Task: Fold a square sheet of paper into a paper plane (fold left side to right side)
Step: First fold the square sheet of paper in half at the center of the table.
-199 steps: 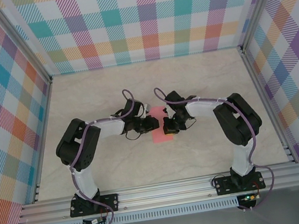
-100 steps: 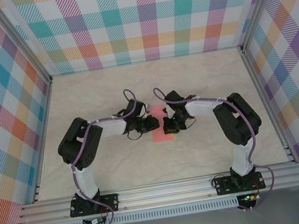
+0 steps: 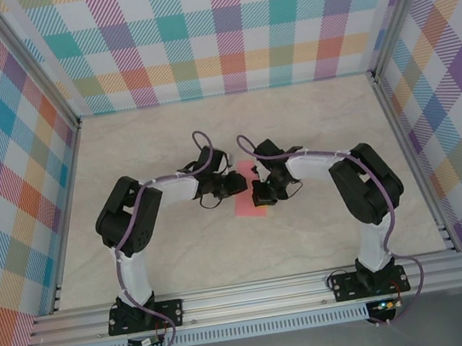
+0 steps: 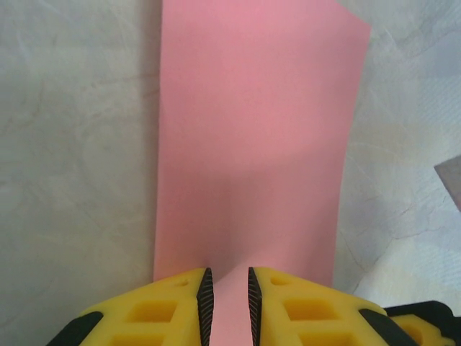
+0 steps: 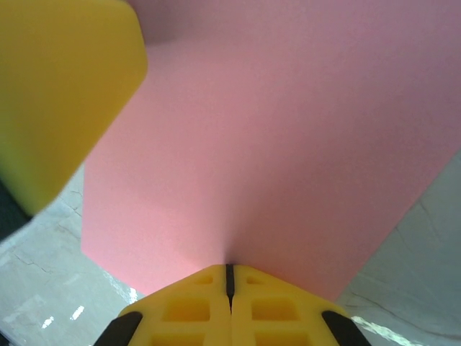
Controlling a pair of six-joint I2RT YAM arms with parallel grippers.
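Swinging inward, the left arm's elbow sits nearer the middle than a second ago. The thin salmon-pink sheet of paper (image 3: 248,208) lies slightly off where it lay, mid-table on the pale marbled tabletop (image 3: 318,118). From overhead, the left gripper (image 3: 235,186) and right gripper (image 3: 258,195) merely crowd it. The left wrist view shows a flat, tall rectangle with yellow fingers (image 4: 268,301) slightly parted at its near edge. The right wrist view shows fingers (image 5: 252,288) pressed together, tips touching the sheet.
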